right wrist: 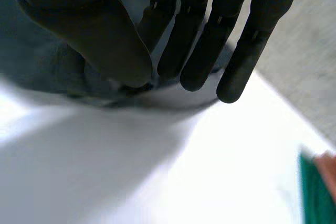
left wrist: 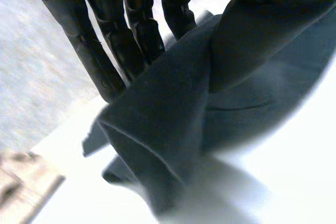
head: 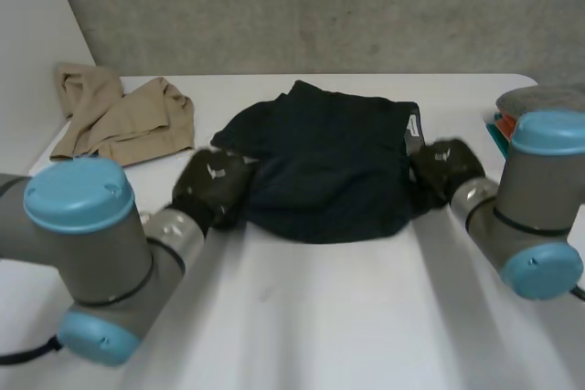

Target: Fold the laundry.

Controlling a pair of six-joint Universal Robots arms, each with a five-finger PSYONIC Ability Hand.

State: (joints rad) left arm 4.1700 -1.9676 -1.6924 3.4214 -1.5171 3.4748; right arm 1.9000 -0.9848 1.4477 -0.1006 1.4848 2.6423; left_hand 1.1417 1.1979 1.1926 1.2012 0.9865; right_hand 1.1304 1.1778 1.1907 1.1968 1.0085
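Observation:
A dark navy garment [head: 324, 166] lies bunched in the middle of the white table [head: 320, 317]. My left hand [head: 212, 184] is at its left edge. In the left wrist view the straight fingers [left wrist: 131, 30] and the thumb pinch a raised fold of the garment [left wrist: 173, 119] between them. My right hand [head: 445, 168] is at the garment's right edge, close to a small white label. In the right wrist view its thumb [right wrist: 100, 40] presses against the fingers [right wrist: 194, 51], and the garment's edge [right wrist: 63, 72] is caught at their tips.
A beige garment [head: 123, 116] lies crumpled at the back left of the table, also seen beyond my left hand [left wrist: 21, 182]. A stack of folded items [head: 539, 98], grey on top of orange and teal, sits at the table's right edge. A wall runs behind the table.

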